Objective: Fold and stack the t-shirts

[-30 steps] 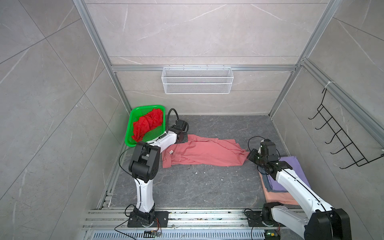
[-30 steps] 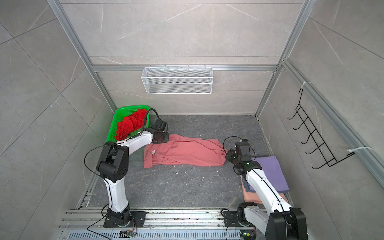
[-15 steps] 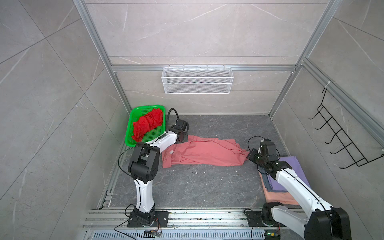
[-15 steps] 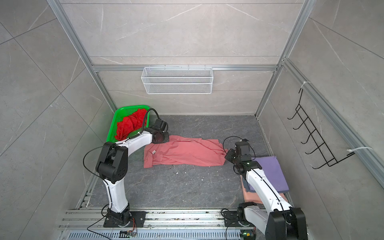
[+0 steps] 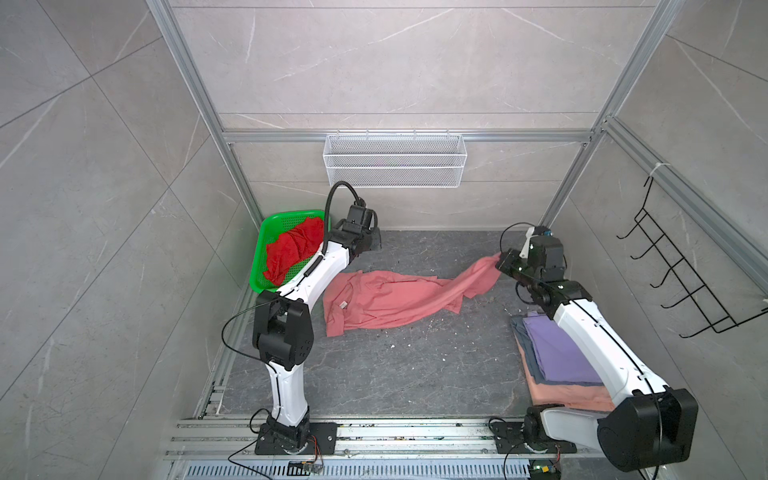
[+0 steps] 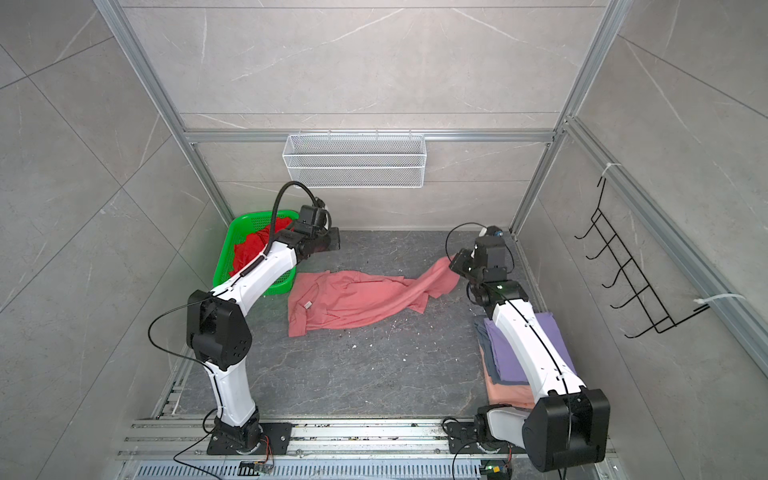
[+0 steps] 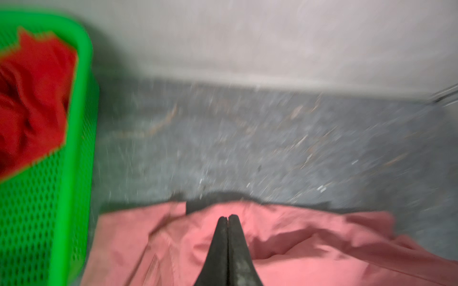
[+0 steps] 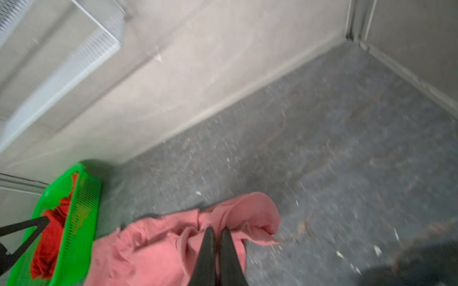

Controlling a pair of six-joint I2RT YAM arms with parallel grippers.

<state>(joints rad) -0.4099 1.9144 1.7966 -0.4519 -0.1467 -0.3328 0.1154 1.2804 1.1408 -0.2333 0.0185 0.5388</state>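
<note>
A salmon-pink t-shirt (image 5: 386, 301) (image 6: 349, 299) lies crumpled across the floor, white neck label up. My right gripper (image 5: 500, 262) (image 8: 217, 230) is shut on its right end and holds that end off the floor. My left gripper (image 5: 374, 241) (image 7: 228, 216) hangs shut above the shirt's (image 7: 297, 260) far left corner, with no cloth between its fingers. A bright red t-shirt (image 5: 295, 249) (image 7: 32, 99) lies bunched in the green basket (image 5: 259, 266). At the right sits a folded stack: lavender t-shirt (image 5: 557, 353) on top, grey-blue (image 5: 525, 345) under it, peach (image 5: 561, 399) at the bottom.
The green basket (image 6: 222, 266) stands in the back left corner beside the left arm. A white wire shelf (image 5: 395, 166) hangs on the back wall and a black hook rack (image 5: 673, 270) on the right wall. Pale crumbs dot the grey floor (image 5: 374, 374).
My right gripper has risen and moved back with the shirt's right end, pulling that end off the floor. My left gripper has lifted well away from the shirt's corner.
</note>
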